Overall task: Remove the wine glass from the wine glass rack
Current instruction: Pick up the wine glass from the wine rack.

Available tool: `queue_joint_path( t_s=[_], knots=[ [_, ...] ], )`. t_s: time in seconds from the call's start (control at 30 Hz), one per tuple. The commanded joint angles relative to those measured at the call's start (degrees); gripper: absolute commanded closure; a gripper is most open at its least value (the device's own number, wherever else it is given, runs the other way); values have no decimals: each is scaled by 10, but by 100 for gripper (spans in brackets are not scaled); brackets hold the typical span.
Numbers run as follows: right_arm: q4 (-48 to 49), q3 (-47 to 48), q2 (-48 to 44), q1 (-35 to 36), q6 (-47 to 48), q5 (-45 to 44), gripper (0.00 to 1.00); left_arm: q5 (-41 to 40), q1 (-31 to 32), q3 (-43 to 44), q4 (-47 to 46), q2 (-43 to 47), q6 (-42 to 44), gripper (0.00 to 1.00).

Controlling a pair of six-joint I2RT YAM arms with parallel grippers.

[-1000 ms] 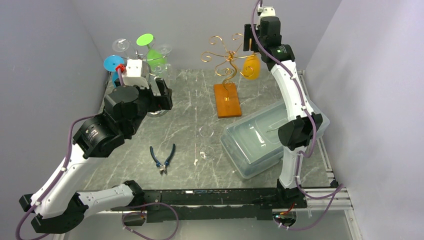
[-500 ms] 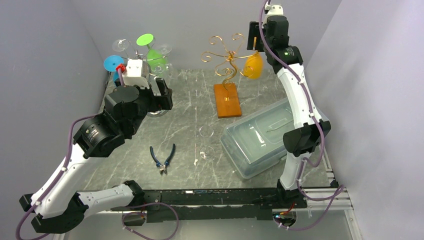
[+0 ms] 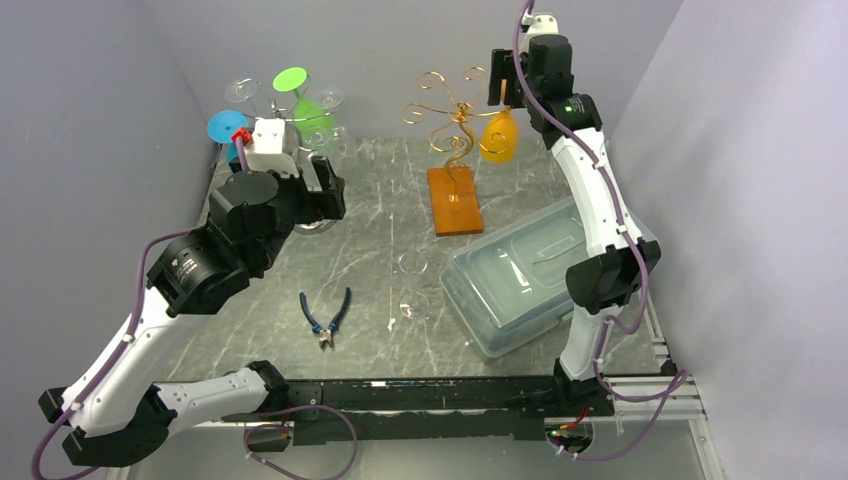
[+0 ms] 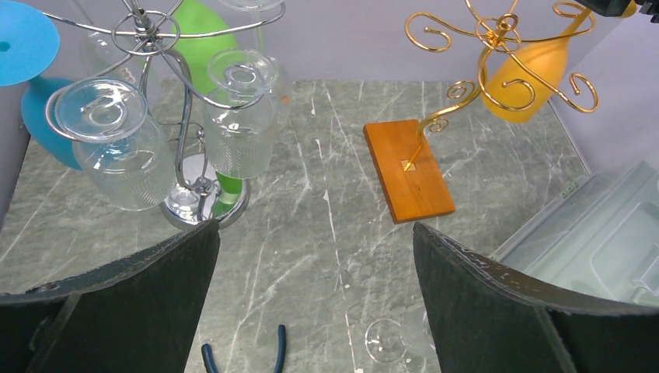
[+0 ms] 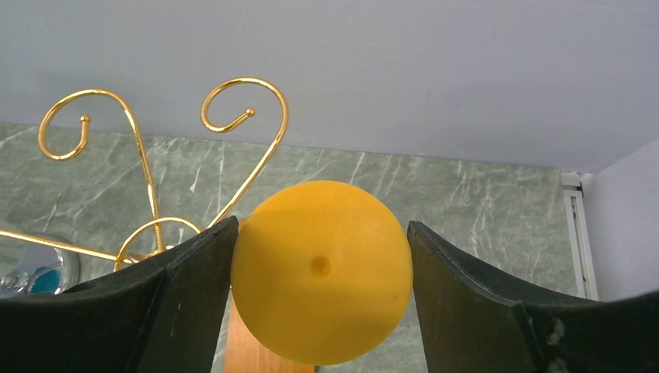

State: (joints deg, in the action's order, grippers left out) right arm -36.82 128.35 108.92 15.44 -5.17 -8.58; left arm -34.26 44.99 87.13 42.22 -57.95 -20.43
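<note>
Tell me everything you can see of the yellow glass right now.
The yellow glass is opaque and plastic-looking: a round foot with a central dimple, a thin stem, a tulip bowl. It hangs upside down and tilted, foot uppermost, beside the gold rack. The right claw grips the foot's rim, one finger on each side. No wire crosses the foot in the wrist view; whether the stem is free of the hooks I cannot tell.

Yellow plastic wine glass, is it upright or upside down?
Upside down: the yellow glass hangs bowl lowest, foot up between the right fingers.
</note>
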Motion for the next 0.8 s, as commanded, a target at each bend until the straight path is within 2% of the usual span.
queue_joint_path(
  t_s=[0.0, 0.53, 0.77],
  knots=[
    [22, 31, -5, 8, 11, 17, 49, 2, 2, 3, -32, 2, 3, 1],
    [48, 84, 55, 15, 35, 19, 49, -1, 2, 1, -42, 1, 10, 1],
    [64, 90, 70, 15, 46, -12, 49, -3, 2, 2, -43, 3, 14, 1]
  ],
)
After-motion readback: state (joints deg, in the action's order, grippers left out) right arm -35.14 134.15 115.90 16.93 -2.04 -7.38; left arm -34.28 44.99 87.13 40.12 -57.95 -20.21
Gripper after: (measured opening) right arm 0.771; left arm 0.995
